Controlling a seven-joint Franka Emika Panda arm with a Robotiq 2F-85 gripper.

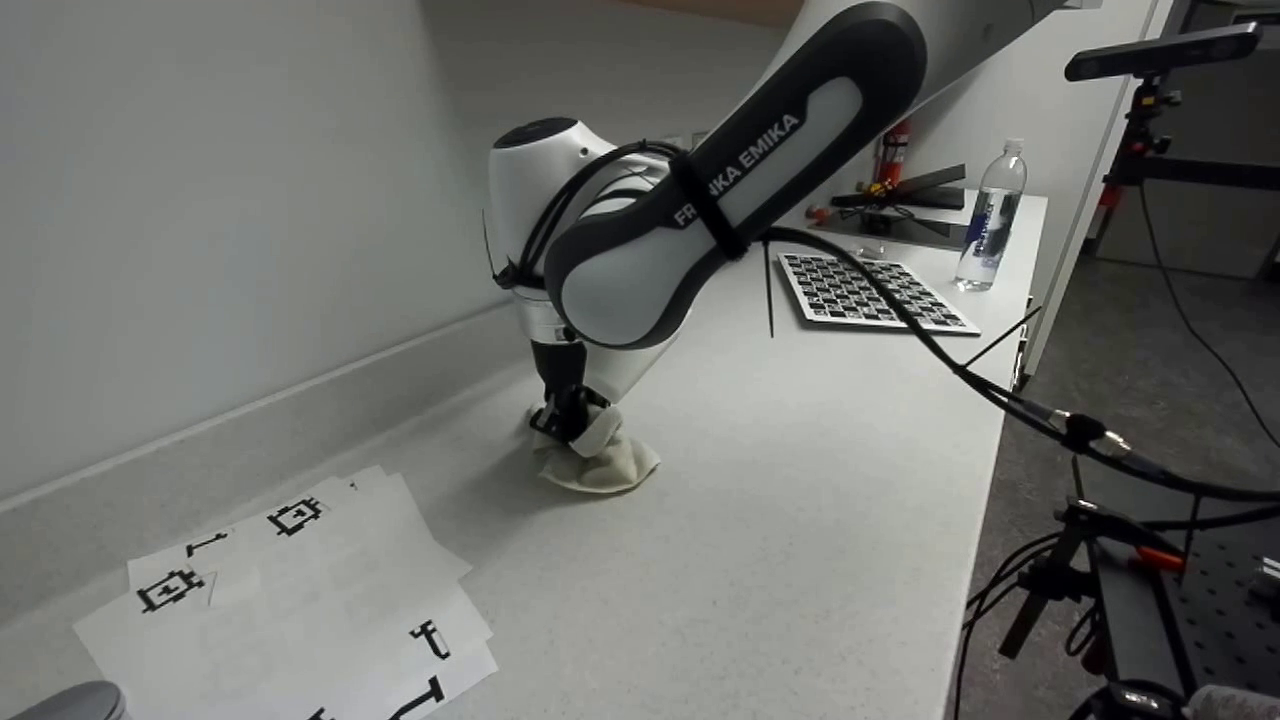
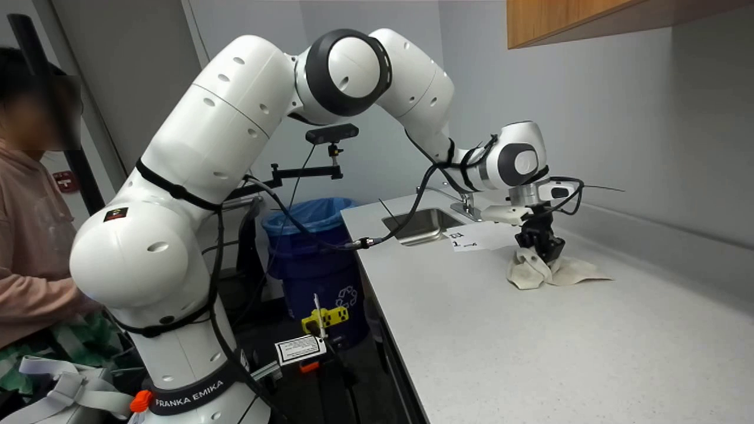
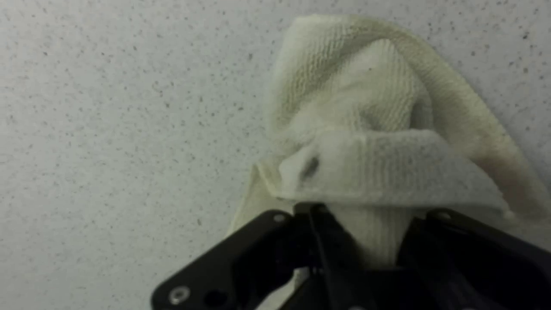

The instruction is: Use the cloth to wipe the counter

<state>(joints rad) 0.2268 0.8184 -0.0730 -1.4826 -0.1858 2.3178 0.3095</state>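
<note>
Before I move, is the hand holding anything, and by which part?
The hand appears to grip the cloth by a bunched part, the rest spread to both sides; the exact pinch is hidden.

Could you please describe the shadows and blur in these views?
Wrist view: gripper dark and soft-edged, weave of the cloth clearer; in an exterior view, soft shadow on the counter by the cloth; in an exterior view, person's face blurred.
</note>
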